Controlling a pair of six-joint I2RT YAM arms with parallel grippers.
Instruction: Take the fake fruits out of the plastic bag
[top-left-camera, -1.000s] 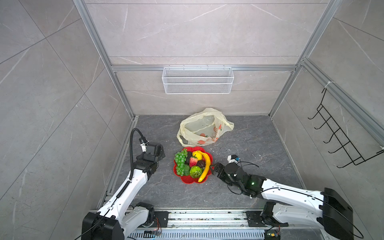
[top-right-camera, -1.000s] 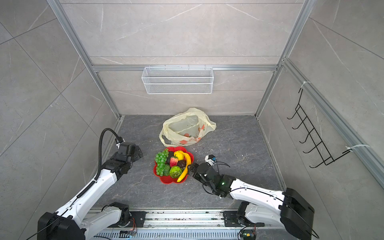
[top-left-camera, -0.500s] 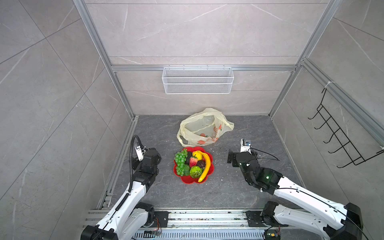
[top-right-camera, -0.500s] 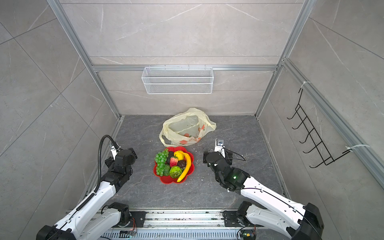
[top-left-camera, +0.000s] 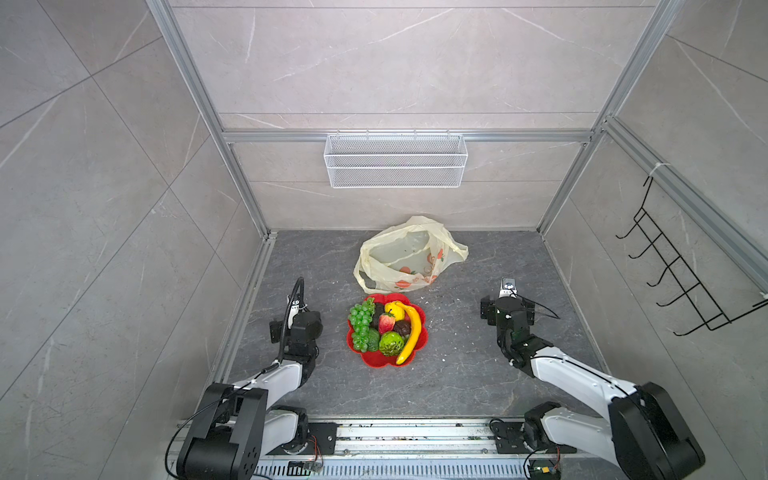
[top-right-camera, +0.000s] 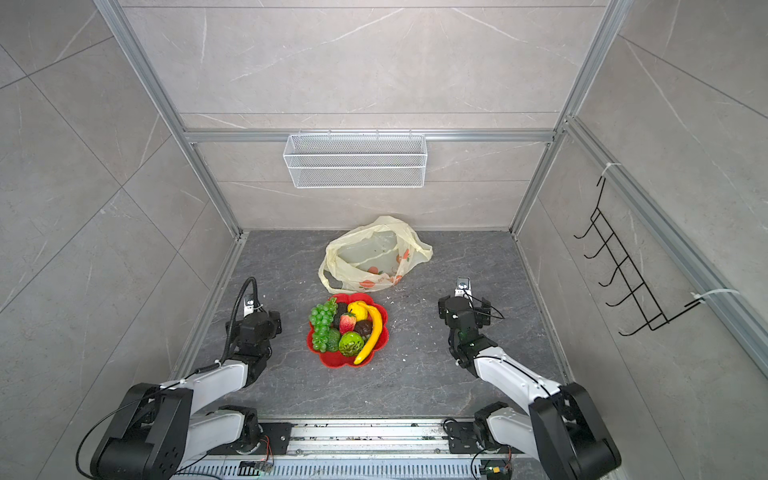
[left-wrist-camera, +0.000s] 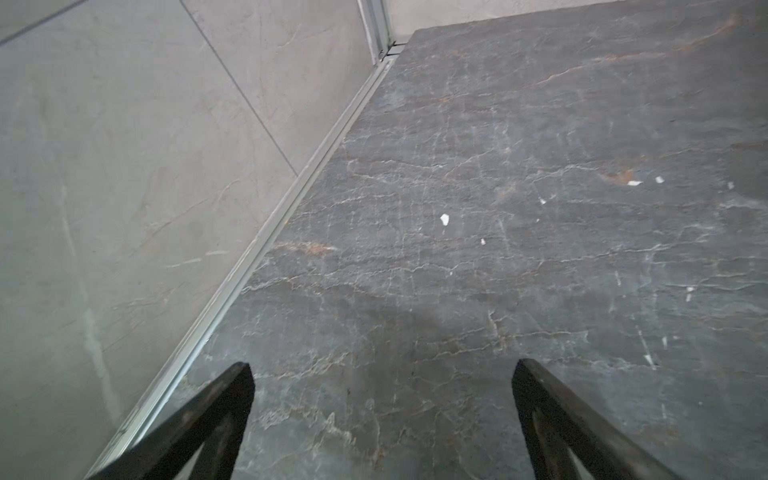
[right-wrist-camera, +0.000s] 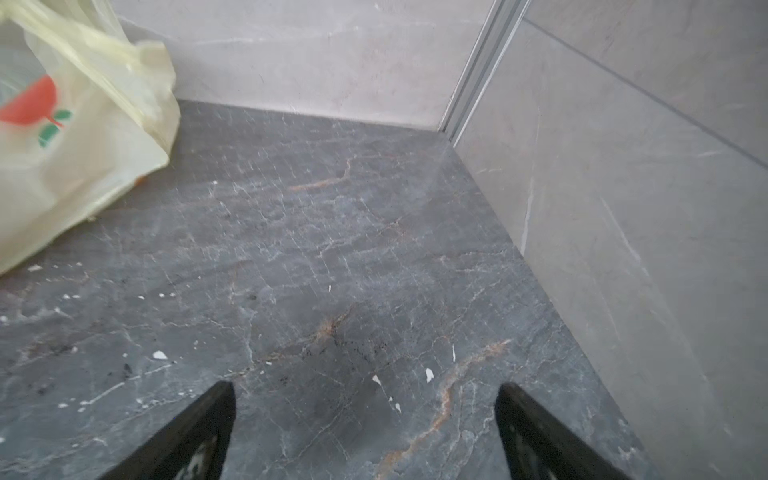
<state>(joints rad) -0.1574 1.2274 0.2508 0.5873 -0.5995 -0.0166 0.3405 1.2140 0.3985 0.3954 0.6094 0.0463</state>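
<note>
The fake fruits lie heaped on a red flower-shaped plate (top-left-camera: 376, 360): a green grape bunch (top-left-camera: 360, 322), a yellow banana (top-left-camera: 409, 332), a red strawberry (top-left-camera: 385, 322), a green knobbly ball (top-left-camera: 390, 343) and darker pieces. Behind the plate lies the pale-yellow plastic bag (top-left-camera: 405, 257) (top-right-camera: 374, 257) (right-wrist-camera: 62, 145), slumped with its mouth open; no fruit shows inside it. My left gripper (top-left-camera: 296, 322) (left-wrist-camera: 382, 370) hangs open over bare floor left of the plate. Right of the plate, my right gripper (top-left-camera: 507, 309) (right-wrist-camera: 365, 388) is open too, with nothing between its fingers.
A white wire basket (top-left-camera: 395, 160) hangs on the back wall and a black hook rack (top-left-camera: 681, 282) on the right wall. Small white flecks lie scattered on the dark stone floor (top-left-camera: 457, 374). Aluminium frame rails run along the floor's edges.
The right gripper has left the plate's right edge and swung right and further back. The left gripper has drawn back towards the front.
</note>
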